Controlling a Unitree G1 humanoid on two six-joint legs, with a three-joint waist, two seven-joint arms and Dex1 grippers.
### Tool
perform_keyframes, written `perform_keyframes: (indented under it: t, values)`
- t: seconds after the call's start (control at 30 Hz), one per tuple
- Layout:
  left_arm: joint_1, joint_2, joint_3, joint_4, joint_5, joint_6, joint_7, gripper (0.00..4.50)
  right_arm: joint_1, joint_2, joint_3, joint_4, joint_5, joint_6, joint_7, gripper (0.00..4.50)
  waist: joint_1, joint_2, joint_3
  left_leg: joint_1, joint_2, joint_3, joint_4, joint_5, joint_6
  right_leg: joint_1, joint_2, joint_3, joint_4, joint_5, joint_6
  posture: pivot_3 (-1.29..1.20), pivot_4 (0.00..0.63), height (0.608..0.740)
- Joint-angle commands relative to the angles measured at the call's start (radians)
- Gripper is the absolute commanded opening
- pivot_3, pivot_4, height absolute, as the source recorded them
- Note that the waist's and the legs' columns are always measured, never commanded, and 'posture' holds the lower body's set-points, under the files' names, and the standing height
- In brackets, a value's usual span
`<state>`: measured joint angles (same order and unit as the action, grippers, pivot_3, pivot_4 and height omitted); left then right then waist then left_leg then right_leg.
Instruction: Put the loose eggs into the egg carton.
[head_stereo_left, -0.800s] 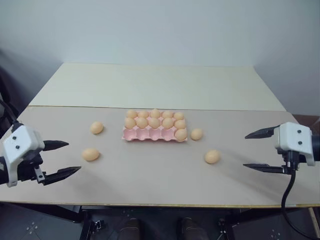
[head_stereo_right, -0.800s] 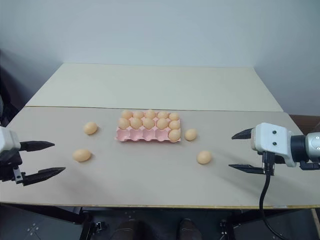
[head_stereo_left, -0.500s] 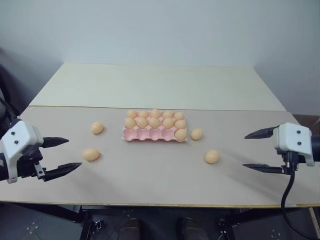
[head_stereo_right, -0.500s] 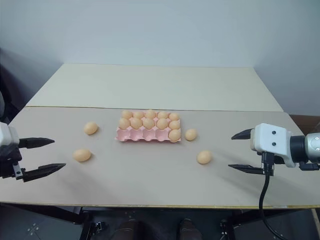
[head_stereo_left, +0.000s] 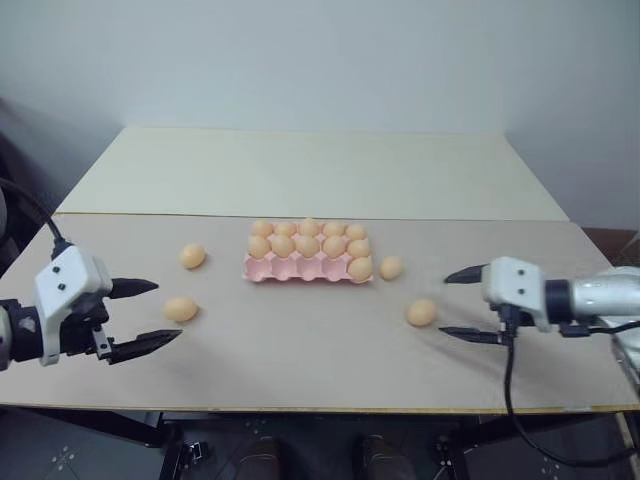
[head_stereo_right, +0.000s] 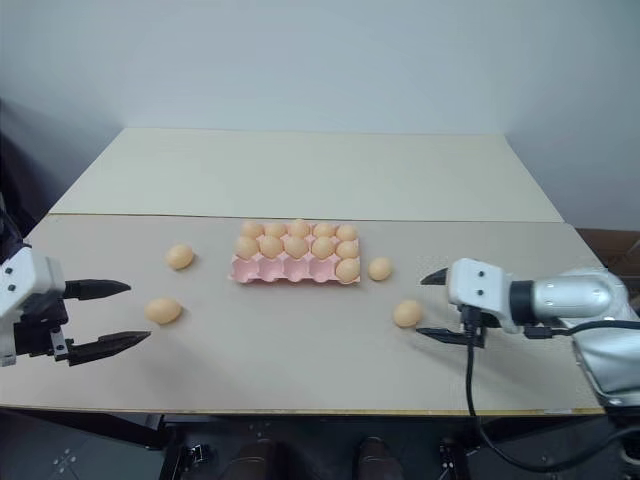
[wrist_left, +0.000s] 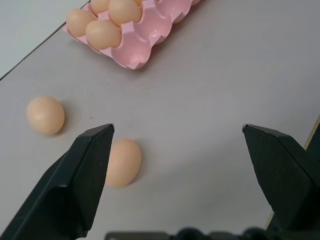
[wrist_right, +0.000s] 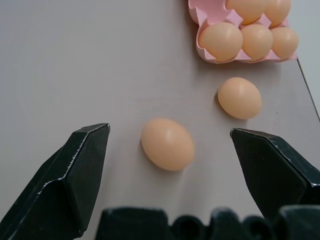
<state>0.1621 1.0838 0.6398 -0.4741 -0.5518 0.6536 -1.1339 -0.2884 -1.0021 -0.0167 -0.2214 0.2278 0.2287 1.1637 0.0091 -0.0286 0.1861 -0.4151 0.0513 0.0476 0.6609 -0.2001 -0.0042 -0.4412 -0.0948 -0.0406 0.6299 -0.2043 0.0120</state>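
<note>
The pink egg carton lies mid-table with several eggs in its back rows and one at the right end of its front row. Two loose eggs lie left of it, one further back and one nearer. Two more lie on its right, one beside the carton and one nearer. My left gripper is open, its tips just short of the near left egg. My right gripper is open too, facing the near right egg, which lies just ahead of its tips.
The eggs lie on a beige table whose front edge runs just below both grippers. A second, paler table adjoins it at the back, bare up to a white wall.
My right gripper has moved left across the table, up to the near right egg. My left gripper has moved right, closer to the near left egg. No egg has moved.
</note>
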Motion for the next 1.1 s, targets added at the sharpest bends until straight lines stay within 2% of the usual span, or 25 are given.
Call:
perform_keyframes:
  t: [0.03, 0.23, 0.4, 0.5, 0.63, 0.93, 1.03, 1.1]
  values:
    - [-0.018, 0.01, -0.008, -0.014, -0.003, -0.015, 0.005, 4.48, -0.059, 0.038, 0.054, 0.063, -0.051, -0.044, -0.018, 4.5, 0.0, 0.0, 0.0, 0.0, 0.0, 0.0, 0.0, 0.0, 0.0, 0.0, 0.0, 0.0, 0.0, 0.0, 0.0, 0.0, 0.15, 0.74]
    - [-0.018, 0.007, -0.017, -0.023, -0.002, -0.013, 0.009, 4.48, -0.123, 0.116, 0.138, 0.215, -0.138, -0.114, -0.042, 4.5, 0.0, 0.0, 0.0, 0.0, 0.0, 0.001, 0.0, 0.0, 0.0, 0.0, 0.001, 0.0, 0.0, 0.0, 0.0, 0.0, 0.15, 0.74]
    - [0.0, 0.003, -0.008, -0.03, 0.005, -0.013, 0.009, 4.48, -0.142, 0.139, 0.158, 0.294, -0.163, -0.136, -0.036, 4.5, 0.001, 0.0, 0.0, 0.0, 0.0, 0.001, 0.0, 0.0, 0.0, 0.0, 0.001, 0.0, 0.0, 0.001, 0.0, 0.0, 0.15, 0.74]
    - [0.009, 0.001, -0.004, -0.031, 0.007, -0.015, 0.01, 4.5, -0.139, 0.143, 0.155, 0.311, -0.174, -0.146, -0.041, 3.93, 0.0, 0.0, 0.0, 0.0, 0.0, 0.001, 0.0, 0.0, 0.0, 0.0, 0.001, 0.001, 0.0, 0.001, 0.0, 0.0, 0.15, 0.74]
    - [0.019, -0.004, -0.005, -0.032, 0.012, -0.019, 0.014, 4.5, -0.128, 0.147, 0.14, 0.298, -0.163, -0.148, -0.043, 2.55, -0.002, 0.0, 0.0, 0.0, 0.0, 0.001, 0.0, 0.0, 0.0, 0.0, 0.001, 0.001, 0.0, 0.001, 0.0, 0.0, 0.15, 0.74]
    - [0.021, -0.012, 0.0, -0.027, 0.027, -0.029, 0.018, 4.5, -0.15, 0.149, 0.125, 0.231, -0.147, -0.154, -0.05, 2.55, -0.001, 0.0, 0.0, 0.0, 0.0, 0.001, 0.0, 0.0, 0.0, 0.0, 0.001, 0.001, 0.0, 0.001, 0.0, 0.0, 0.15, 0.74]
    - [0.029, -0.013, 0.014, -0.026, 0.031, -0.03, 0.016, 4.5, -0.233, 0.199, 0.125, 0.204, -0.133, -0.132, -0.08, 2.55, -0.012, 0.0, 0.0, 0.001, 0.001, 0.001, 0.0, 0.0, 0.0, 0.0, 0.002, 0.001, 0.0, 0.001, -0.001, 0.0, 0.15, 0.74]
    - [0.034, -0.012, 0.016, -0.025, 0.036, -0.031, 0.017, 4.5, -0.314, 0.271, 0.154, 0.235, -0.163, -0.139, -0.127, 2.55, -0.022, 0.0, 0.0, 0.001, 0.002, 0.001, 0.0, 0.0, 0.0, 0.0, 0.003, 0.001, 0.0, 0.002, -0.002, 0.0, 0.15, 0.74]
